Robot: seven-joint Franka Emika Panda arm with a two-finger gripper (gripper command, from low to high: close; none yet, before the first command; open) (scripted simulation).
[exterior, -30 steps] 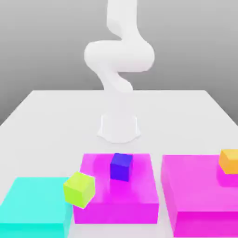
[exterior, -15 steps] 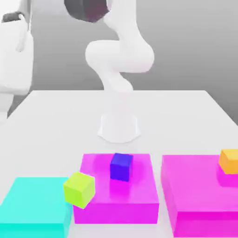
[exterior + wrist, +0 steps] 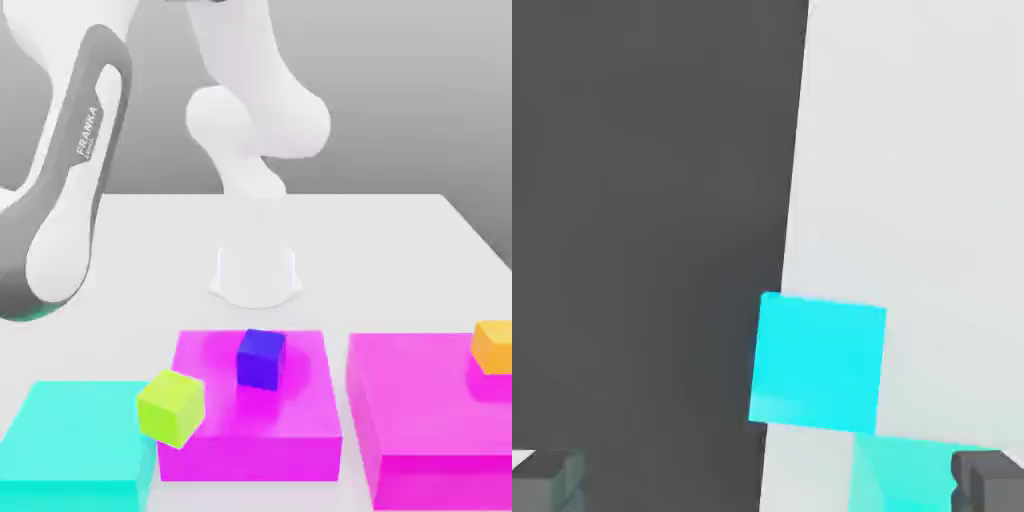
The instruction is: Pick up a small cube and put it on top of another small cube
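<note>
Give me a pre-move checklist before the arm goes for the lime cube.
1. Lime cube free to grasp, nothing on top: ok.
2. Lime cube sitting flat: not ok, it looks tilted between the cyan block and the magenta block.
3. End effector fingers apart, nothing between them: ok.
4. End effector over the lime cube: not ok, hand view shows the cyan block.
5. Blue cube top bare for stacking: ok.

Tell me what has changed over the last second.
The white robot arm has swung down into the exterior view's left, above the flat cyan block. Nothing was grasped or released. The small lime yellow-green cube, dark blue cube and orange cube stayed put.
</note>
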